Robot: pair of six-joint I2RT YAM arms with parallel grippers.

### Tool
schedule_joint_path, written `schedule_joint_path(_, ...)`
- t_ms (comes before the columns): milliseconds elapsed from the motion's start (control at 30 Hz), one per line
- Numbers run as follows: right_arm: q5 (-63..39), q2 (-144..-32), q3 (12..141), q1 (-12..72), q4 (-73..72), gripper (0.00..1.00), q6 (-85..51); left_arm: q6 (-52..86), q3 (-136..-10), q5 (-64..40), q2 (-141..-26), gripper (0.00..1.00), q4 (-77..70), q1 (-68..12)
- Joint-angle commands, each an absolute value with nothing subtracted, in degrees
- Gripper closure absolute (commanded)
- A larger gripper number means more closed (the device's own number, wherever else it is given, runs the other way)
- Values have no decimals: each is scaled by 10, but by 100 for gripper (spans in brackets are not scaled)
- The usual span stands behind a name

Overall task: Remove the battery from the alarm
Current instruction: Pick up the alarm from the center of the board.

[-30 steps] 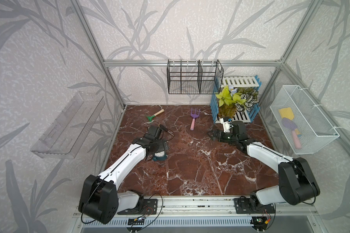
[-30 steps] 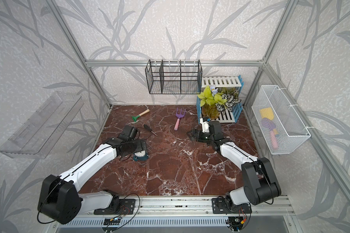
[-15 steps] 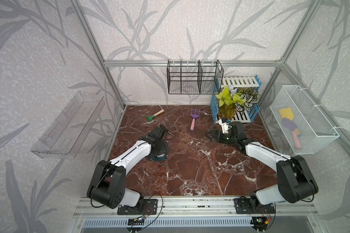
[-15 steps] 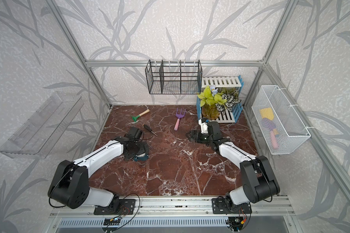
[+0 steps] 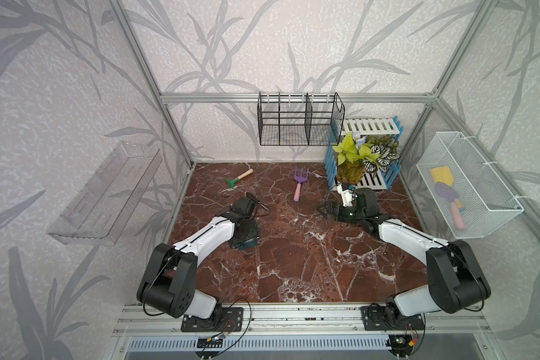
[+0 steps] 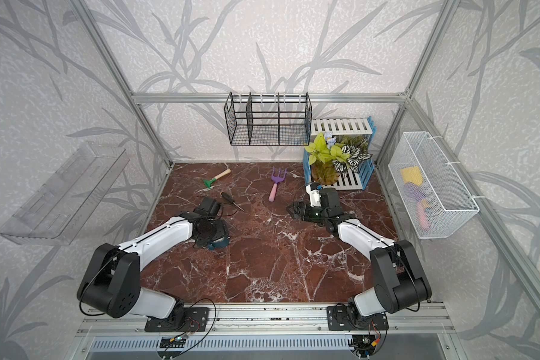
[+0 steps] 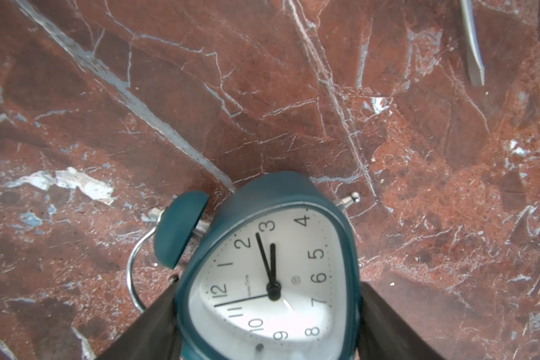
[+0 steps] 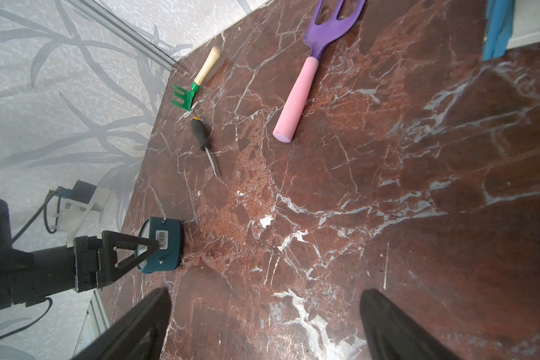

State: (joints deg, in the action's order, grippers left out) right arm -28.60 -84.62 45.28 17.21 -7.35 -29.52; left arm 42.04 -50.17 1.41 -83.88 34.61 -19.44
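ok so the left hand [image 7: 268, 293] is down over the alarm [image 7: 281, 193], with its two dark fingers [image 7: 150, 324] right up against opposite sides of the teal case. looks like a grip on it to me. the alarm sits between those fingers with its white face turned up toward the palm, and its back seems to be down on the bench [image 8: 387, 187]. the wire loop handle and one teal bell stick out past one finger. in both top views you only catch a bit of teal [image 5: 248, 244] [image 6: 219, 244] poking out under the hand.

the right hand [image 8: 265, 294] is well apart from the alarm, low over the bench, jaws spread wide with just bare marble between them. it points across toward the left hand.

a black-handled screwdriver [image 8: 200, 134] lies just beyond the left hand, toward the back wall. a green rake [image 8: 184, 93] is further out past that. a purple fork with a pink handle [image 8: 296, 99] lies between the two hands but further back.
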Motion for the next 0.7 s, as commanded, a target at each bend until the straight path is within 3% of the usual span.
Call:
schedule_joint_path(0,-303,-848,468,176,-71,1,-288,414,-507,-7,-840,29,342,-196)
schedule_joint_path(200,-393,-832,431,215,-189,1,-239,448,-532,-165,-802,31,276,-196)
schedule_joint_path(333,-382,-797,377,270,-262,1,-130,504,-525,-280,-802,32,169,-197)
schedule_joint_path(533,-389,-766,363,279,-229,1,-36,575,-498,-400,-807,32,24,-199)
schedule_joint_path(667,-376,-757,361,263,-246,1,-109,588,-488,-409,-808,33,-11,-200)
